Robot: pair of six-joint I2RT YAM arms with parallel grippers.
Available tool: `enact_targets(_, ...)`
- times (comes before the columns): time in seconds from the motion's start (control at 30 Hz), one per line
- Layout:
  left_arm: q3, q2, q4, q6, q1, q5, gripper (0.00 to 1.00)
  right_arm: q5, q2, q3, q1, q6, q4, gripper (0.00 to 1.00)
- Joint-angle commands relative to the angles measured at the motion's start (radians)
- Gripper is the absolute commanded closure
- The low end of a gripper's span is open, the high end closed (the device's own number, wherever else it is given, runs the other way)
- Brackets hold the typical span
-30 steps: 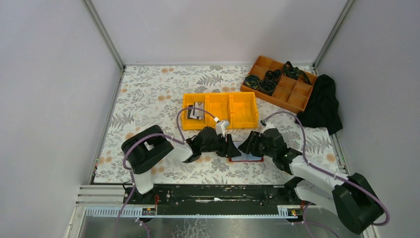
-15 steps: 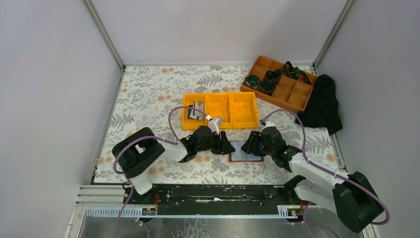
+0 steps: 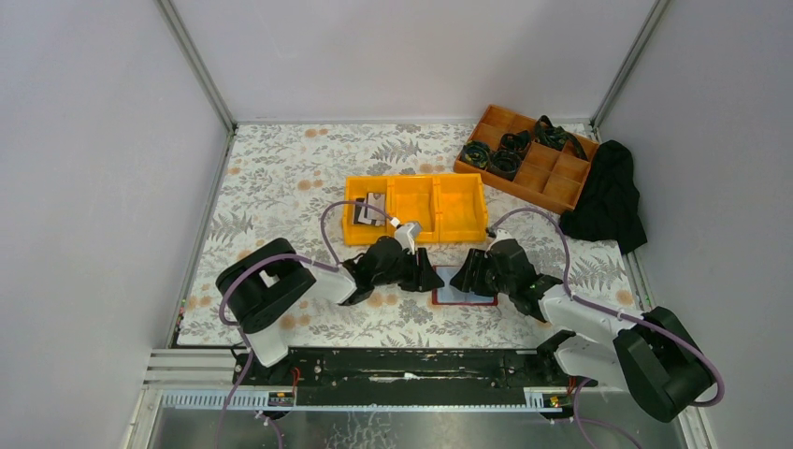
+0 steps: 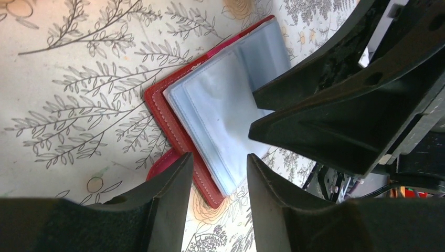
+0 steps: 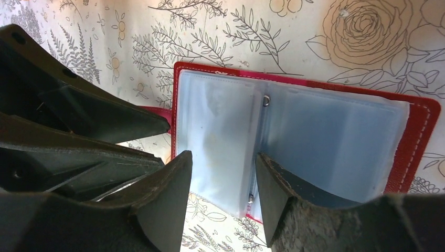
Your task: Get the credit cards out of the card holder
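Note:
The red card holder (image 3: 465, 292) lies open on the floral mat, its blue-grey sleeves facing up. It also shows in the left wrist view (image 4: 220, 100) and the right wrist view (image 5: 320, 131). I see no card clearly in the sleeves. Grey-white and black credit cards (image 3: 373, 208) lie in the left compartment of the yellow bin. My left gripper (image 3: 430, 278) (image 4: 218, 157) is open and empty at the holder's left edge. My right gripper (image 3: 465, 274) (image 5: 223, 156) is open and empty, low over the holder's middle. The two grippers face each other closely.
The yellow three-compartment bin (image 3: 458, 229) stands just behind the grippers. An orange divided tray (image 3: 552, 187) with black coiled items sits at the back right, and a black cloth (image 3: 608, 201) lies beside it. Walls close in both sides.
My left gripper has drawn back slightly to the left, to the holder's left edge. My right gripper has come down slightly over the holder.

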Motion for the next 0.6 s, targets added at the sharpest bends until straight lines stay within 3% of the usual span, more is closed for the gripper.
enact_targets(0.0, 0.042, 0.006, 0.014, 0.011, 0.000, 0.010, 0.51, -0.019, 0.012, -0.008, -0.005, 0.010, 0.049, 0.45)
enact_targets(0.57, 0.064, 0.069, -0.005, 0.016, -0.017, 0.011, 0.51, -0.014, -0.013, -0.019, -0.005, 0.016, 0.047, 0.45)
